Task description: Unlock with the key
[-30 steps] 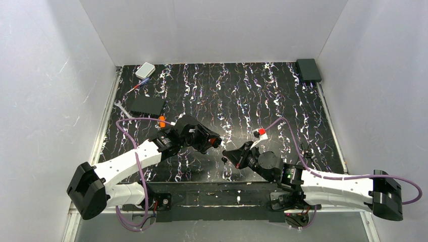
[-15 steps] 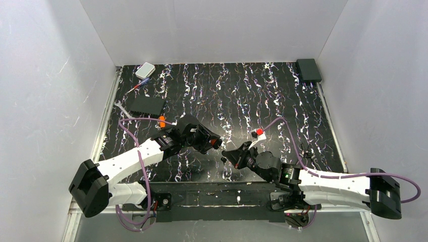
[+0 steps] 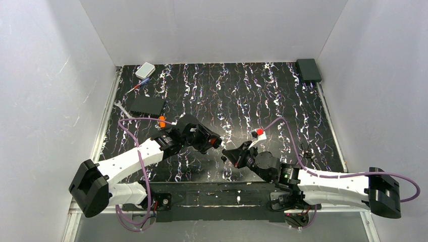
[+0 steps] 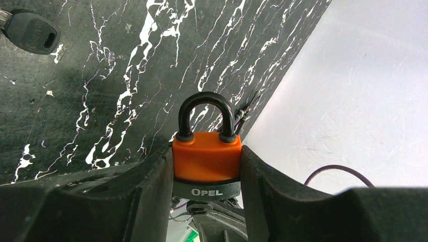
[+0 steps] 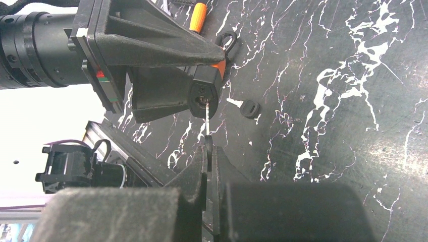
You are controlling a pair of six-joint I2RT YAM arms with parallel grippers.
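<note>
The padlock (image 4: 207, 156) in the left tool (image 3: 217, 142) and the key (image 5: 207, 121) in the right tool (image 3: 226, 156) close the near-middle gap. The far middle of the tabletop (image 3: 242, 96) lies open; a black box (image 3: 146, 105) blocks far left, a dark block (image 3: 308, 70) the far right corner.

A black mat (image 3: 242, 96) with white marbling covers the table between white walls. At its far left corner sits a small white box (image 3: 145, 70), with a small screwdriver (image 3: 138, 86) just beside it. Nearer lies a flat black box (image 3: 146, 105), and a silver wrench (image 3: 121, 107) lies at its left. A dark grey box (image 3: 308, 70) occupies the far right corner.
</note>
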